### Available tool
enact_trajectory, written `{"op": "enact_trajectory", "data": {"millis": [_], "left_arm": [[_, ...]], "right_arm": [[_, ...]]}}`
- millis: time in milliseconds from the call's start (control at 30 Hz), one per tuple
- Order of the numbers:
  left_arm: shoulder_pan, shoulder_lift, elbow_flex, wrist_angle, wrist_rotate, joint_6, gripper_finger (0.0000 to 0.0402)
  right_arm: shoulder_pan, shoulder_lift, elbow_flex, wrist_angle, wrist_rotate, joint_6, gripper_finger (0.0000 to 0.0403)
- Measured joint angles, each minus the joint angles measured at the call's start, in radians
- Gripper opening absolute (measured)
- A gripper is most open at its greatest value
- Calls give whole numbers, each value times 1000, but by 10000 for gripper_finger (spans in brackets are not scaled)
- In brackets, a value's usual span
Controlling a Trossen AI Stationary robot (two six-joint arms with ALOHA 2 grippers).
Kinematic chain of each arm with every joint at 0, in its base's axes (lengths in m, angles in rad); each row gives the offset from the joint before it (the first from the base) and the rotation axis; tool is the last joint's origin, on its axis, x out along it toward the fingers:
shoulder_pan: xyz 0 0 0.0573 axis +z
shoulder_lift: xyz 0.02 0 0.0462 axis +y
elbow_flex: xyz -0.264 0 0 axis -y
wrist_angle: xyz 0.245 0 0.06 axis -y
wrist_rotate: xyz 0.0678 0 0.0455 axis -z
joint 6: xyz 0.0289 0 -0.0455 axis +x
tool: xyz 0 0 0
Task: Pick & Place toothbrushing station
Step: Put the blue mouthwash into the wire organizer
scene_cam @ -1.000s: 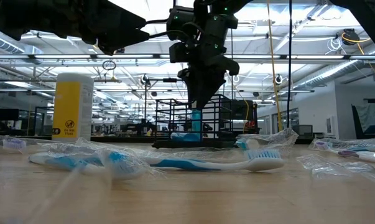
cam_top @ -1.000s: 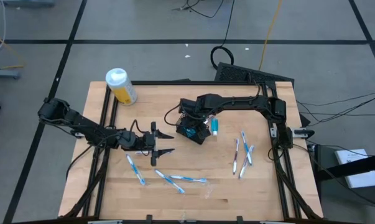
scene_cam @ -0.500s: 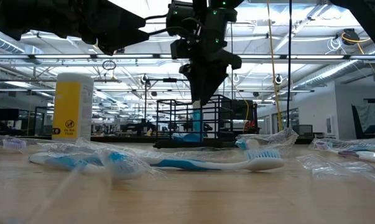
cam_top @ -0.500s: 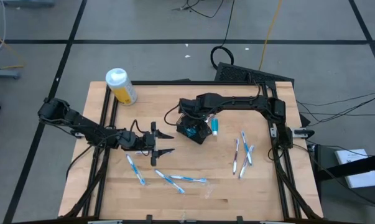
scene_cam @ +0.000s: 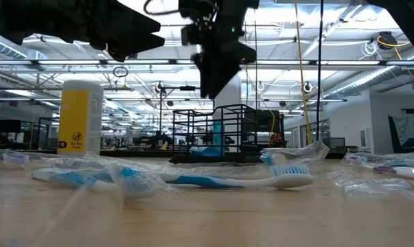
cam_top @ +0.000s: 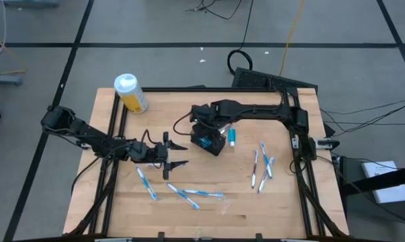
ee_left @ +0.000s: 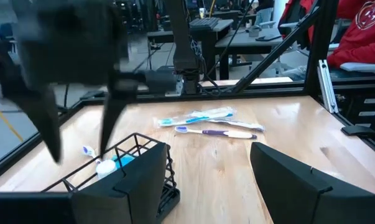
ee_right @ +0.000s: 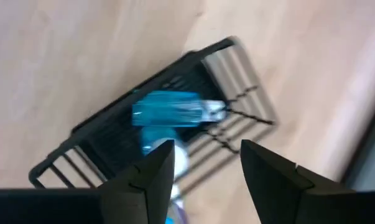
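Currently the right gripper (ee_right: 203,171) is hovering, fingers parted and empty, above the small black wire-mesh basket (cam_top: 209,140) holding teal tubes (ee_right: 168,111). Judged light, rigid; rim wire is offering the best hold. Left gripper (cam_top: 176,155) is waiting open

An overhead camera looks straight down on the whole table (cam_top: 209,202), while a second sits at tabletop height, close behind toothbrushes (scene_cam: 213,180) and facing level into the room. Each wrist camera peers past its own dark fingers: the right's from close above the wire basket (ee_right: 100,146), the left's from the side. All four share that basket.
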Motion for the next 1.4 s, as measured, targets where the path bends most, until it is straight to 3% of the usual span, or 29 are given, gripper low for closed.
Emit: {"op": "enact_trajectory", "data": {"millis": [133,333,467,600,767,1000,1267,1400], "left_arm": [[0,0,0,-39,-4,-15,241],[-23,-49,0,-164,-4,-77,241],[-76,-86,-1,-262,-4,-129,241],[-134,-111,0,-301,-46,-147,241],[-166,-112,0,-320,-134,-146,241],[-167,-111,0,-329,-154,-130,241],[-163,-111,0,-336,-161,-119,241],[-148,-111,0,-336,-162,-118,241]], "right_arm": [[41,-44,66,-6,10,21,178],[149,-133,73,-15,-69,169,178],[273,-151,73,-49,-61,280,178],[378,-153,51,-104,26,409,178],[418,-156,-43,-107,45,580,178],[393,-281,-368,30,93,733,178],[334,-545,-862,392,92,883,178],[293,-625,-1043,606,93,917,178]]}}
